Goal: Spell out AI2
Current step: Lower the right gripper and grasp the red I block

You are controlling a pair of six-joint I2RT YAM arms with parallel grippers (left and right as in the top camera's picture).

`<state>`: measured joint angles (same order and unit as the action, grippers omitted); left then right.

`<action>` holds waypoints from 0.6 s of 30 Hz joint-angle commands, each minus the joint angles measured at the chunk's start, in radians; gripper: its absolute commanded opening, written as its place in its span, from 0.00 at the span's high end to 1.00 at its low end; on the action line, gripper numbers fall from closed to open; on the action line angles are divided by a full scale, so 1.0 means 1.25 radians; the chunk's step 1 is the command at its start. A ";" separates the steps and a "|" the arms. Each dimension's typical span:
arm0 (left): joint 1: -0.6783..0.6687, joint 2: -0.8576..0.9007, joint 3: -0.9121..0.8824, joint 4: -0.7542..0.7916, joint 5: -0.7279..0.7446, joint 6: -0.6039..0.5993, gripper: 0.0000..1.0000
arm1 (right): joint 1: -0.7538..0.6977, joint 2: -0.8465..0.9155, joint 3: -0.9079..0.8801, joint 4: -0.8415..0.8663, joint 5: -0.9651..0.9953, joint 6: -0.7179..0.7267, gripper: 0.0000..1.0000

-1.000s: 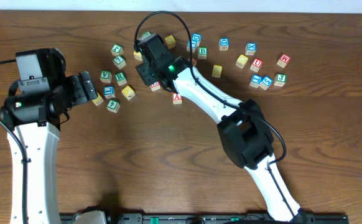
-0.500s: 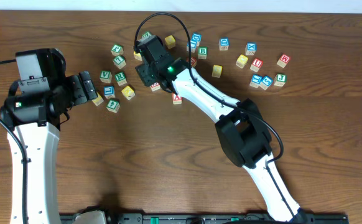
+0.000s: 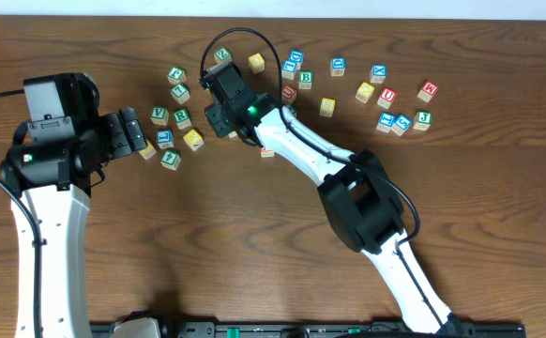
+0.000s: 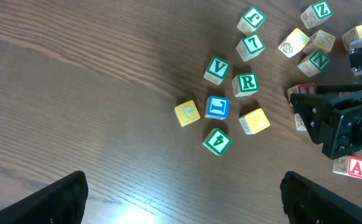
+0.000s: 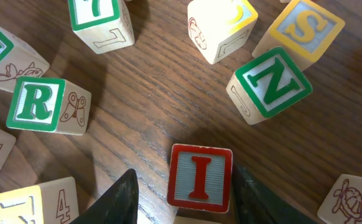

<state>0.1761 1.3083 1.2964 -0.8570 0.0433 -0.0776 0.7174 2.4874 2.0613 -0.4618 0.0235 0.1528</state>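
Over on the left, the left gripper (image 4: 184,182) hangs above bare table (image 3: 207,244) with its fingers spread wide and nothing between them, well short of the small cluster of blocks around the green R block (image 5: 39,102). Moving right, the right gripper (image 5: 184,194) is down among the blocks. Its jaws are parted and set on either side of the red I block (image 5: 199,175), which sits flat on the wood, letter up. I see a sliver of table on the left side, so I would say it is straddling the block, not pinching it. From above, the wrist hides that block. It looks like a painted wooden cube: light, rigid, not fragile, but with smooth faces that could twist out of an off-centre pinch. The two flat side faces the fingers already line up with seem the place to grip, square and low. The green N block (image 5: 269,86) stands near on the right, apart from it. Further right, just past the arm, lies the red A block (image 4: 356,167).
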 commanded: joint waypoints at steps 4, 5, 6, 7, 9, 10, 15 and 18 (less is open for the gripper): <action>0.003 0.004 0.003 -0.002 -0.002 0.005 0.02 | 0.008 0.028 0.014 0.008 0.024 0.006 0.57; 0.003 0.004 0.003 -0.002 -0.002 0.005 0.02 | 0.008 0.028 0.014 0.009 0.024 0.006 0.57; 0.003 0.004 0.003 -0.002 -0.002 0.005 0.02 | 0.008 0.028 0.014 0.011 0.025 0.006 0.57; 0.003 0.004 0.003 -0.002 -0.002 0.005 0.02 | 0.008 0.028 0.014 0.013 0.025 0.006 0.57; 0.003 0.004 0.003 -0.002 -0.002 0.005 0.02 | 0.008 0.028 0.014 0.017 0.025 0.006 0.57; 0.003 0.004 0.003 -0.002 -0.002 0.005 0.03 | 0.008 0.028 0.014 0.018 0.028 0.006 0.57; 0.003 0.004 0.003 -0.002 -0.002 0.005 0.02 | 0.008 0.028 0.014 0.019 0.045 0.009 0.61; 0.003 0.004 0.003 -0.002 -0.002 0.005 0.02 | 0.008 0.028 0.014 0.020 0.045 0.009 0.65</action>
<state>0.1761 1.3083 1.2964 -0.8574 0.0433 -0.0776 0.7174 2.5130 2.0617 -0.4400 0.0612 0.1539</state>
